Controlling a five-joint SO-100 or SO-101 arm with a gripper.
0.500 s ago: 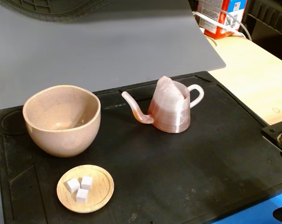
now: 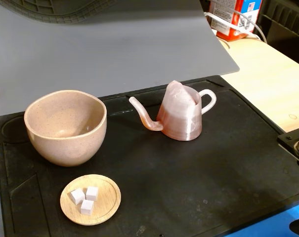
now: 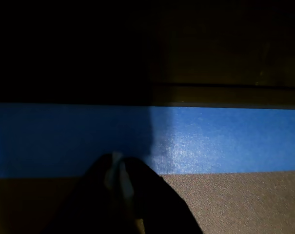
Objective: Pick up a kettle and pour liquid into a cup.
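One gripper [image 3: 119,168] shows only in the wrist view, as a dark shape low in frame over a blue strip; its jaws appear closed with nothing between them, well away from the work. On the fixed view's black mat [image 2: 228,163] the kettle [image 2: 181,116] stands upright right of the cup [image 2: 65,126], spout toward it, so the approach should take the far-right loop handle squarely and lift without tilting. Writing on the far red-and-white carton [image 2: 233,15] is unreadable.

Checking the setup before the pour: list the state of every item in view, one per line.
kettle: upright on the mat, spout toward the cup, not gripped.
cup: upright, appears empty.
wooden dish: flat, holding three white cubes.
gripper: fingertips together, holding nothing, away from the kettle.
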